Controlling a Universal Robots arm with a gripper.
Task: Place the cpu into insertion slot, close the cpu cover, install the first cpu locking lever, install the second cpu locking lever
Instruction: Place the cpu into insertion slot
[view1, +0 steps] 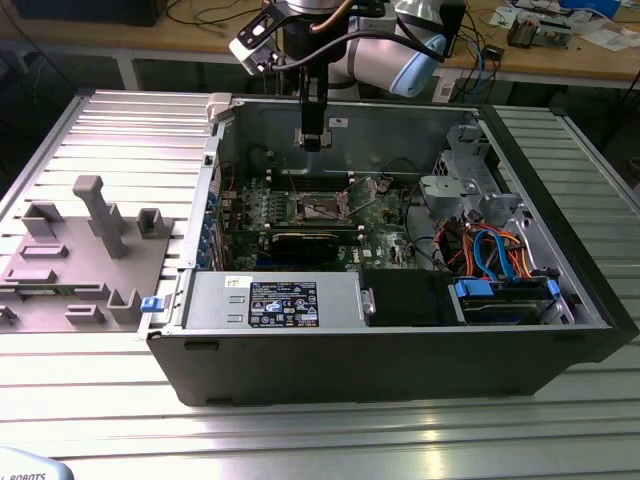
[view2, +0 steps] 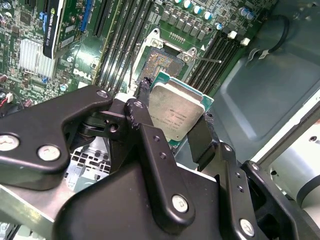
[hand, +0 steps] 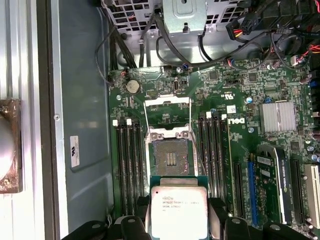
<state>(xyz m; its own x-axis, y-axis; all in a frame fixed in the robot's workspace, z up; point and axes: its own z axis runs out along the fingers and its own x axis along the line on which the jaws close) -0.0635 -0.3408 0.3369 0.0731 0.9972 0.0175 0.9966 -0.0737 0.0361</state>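
Note:
My gripper (view1: 311, 140) hangs inside the open computer case (view1: 400, 350), above the motherboard's far part. It is shut on the cpu (view2: 175, 115), a pale silver square chip on a green base, held by its edges between two black fingers (view2: 150, 140). In the first wrist view the cpu (hand: 179, 210) hovers just short of the bare insertion slot (hand: 170, 156), not touching it. The cpu cover (hand: 167, 100), a thin silvery frame, is flipped open beyond the slot. Thin wire levers (hand: 196, 150) run along the slot's sides, unlatched. The slot (view1: 322, 207) lies below and in front of the gripper.
Memory slots (hand: 129, 160) flank the socket on both sides. A graphics card (view1: 300, 243) and power supply (view1: 275, 300) sit nearer the case front. A grey drive cage (view1: 460, 180) and cable bundles (view1: 490, 250) crowd the exterior view's right. A grey fixture (view1: 90, 240) stands outside.

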